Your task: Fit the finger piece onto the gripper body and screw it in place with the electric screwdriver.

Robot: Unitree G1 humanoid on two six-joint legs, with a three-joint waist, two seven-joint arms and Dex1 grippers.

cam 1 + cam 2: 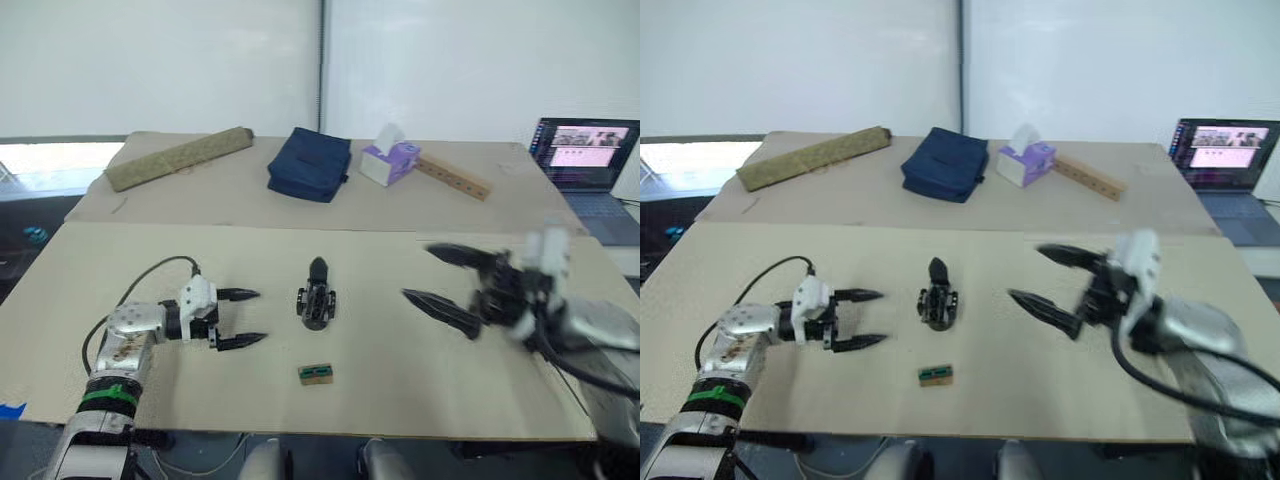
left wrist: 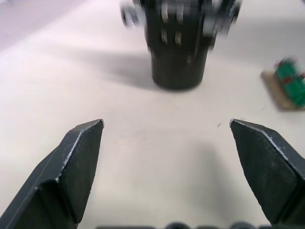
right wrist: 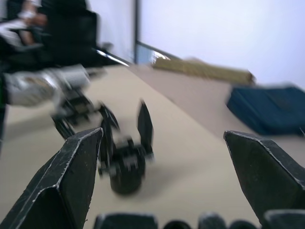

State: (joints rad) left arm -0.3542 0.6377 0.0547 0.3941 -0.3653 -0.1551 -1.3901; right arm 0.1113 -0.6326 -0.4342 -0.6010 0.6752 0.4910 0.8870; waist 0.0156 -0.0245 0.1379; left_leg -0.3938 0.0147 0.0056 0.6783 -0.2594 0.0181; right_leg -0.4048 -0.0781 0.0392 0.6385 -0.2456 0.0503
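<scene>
- Currently your beige cardboard table top (image 1: 400, 400) carries the small black gripper body (image 1: 317, 300) at its centre, with a pointed finger aimed toward twelve o'clock.
- Your right gripper (image 1: 450, 285) hangs at three o'clock of the body, jaws spread wide and holding nothing.
- Your left gripper (image 1: 245, 318) sits at nine o'clock, also spread and empty.
- Close on the body slowly with your left gripper, square to it, so it doesn't tip.
- Mind the small green-and-brown block (image 1: 316, 374) at six o'clock.
</scene>
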